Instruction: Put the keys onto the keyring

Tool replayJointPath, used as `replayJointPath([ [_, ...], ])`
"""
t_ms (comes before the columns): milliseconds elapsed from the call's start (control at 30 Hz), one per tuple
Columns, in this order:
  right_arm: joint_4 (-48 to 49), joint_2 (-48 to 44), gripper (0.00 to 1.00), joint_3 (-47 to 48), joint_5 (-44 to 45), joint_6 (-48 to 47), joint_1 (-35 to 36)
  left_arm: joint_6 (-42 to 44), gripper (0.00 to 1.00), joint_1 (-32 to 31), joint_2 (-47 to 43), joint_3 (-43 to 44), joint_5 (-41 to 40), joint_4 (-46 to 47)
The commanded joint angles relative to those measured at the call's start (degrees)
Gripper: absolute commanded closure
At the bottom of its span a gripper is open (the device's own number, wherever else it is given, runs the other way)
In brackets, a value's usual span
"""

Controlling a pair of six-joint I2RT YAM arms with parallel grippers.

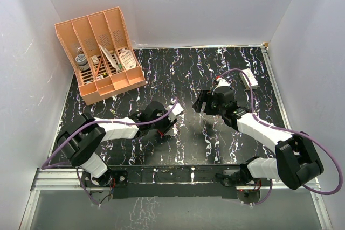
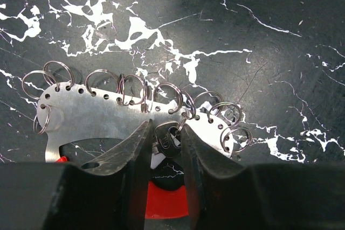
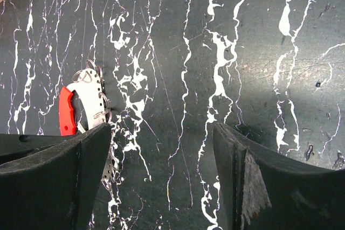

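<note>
Left gripper (image 2: 166, 129) pinches keys (image 2: 167, 143) against the keyring (image 2: 91, 112) edge, marbled tabletop (image 2: 242, 25) beyond.

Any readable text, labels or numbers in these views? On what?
Nothing legible in any view.
White tag in the orange organizer: print too small to read.
White box: red mark, too blurred to read.
Keyring: no markings visible.

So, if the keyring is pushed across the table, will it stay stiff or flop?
The flat metal keyring looks rigid, so it would probably slide as one piece on the smooth table. Its rings sit loosely in holes, so they would likely swing and rattle. The key in the left jaws overlaps its edge, so a push may snag there.
</note>
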Motion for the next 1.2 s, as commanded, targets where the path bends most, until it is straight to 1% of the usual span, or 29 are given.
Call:
replayJointPath([
  [0,2.9,-1.7,0.25,-0.5,-0.3,-0.5,-0.3,0.4,0.76,-0.4,-1.2,1.4,1.0,1.5],
  [100,2.9,-1.6,0.25,-0.4,-0.3,-0.5,-0.3,0.3,0.81,-0.4,-0.9,1.5,1.1,1.3],
  [300,2.9,-1.7,0.25,-0.3,-0.4,-0.5,-0.4,-0.2,0.99,-0.4,-2.7,0.7,1.2,1.5],
  [633,2.9,-1.4,0.25,0.0,-0.8,-0.3,-0.4,-1.2,1.0,-0.4,-10.5,0.9,-0.9,-4.9],
  [800,2.9,-1.1,0.25,0.4,-1.2,-0.6,-0.4,-1.3,1.0,-0.1,-11.3,1.8,-1.5,-8.3],
  [933,2.8,-0.9,0.25,0.5,-1.5,-0.8,-0.4,-0.4,1.0,0.8,-11.3,2.8,1.0,-11.0],
  [1033,2.6,-1.1,0.25,0.6,-1.5,-1.0,-0.4,1.1,1.0,2.1,-11.3,4.5,2.7,-15.6],
  [1167,2.8,-1.1,0.25,0.3,-1.5,-1.0,-0.4,1.3,1.0,3.8,-14.4,4.9,3.0,-19.1],
])
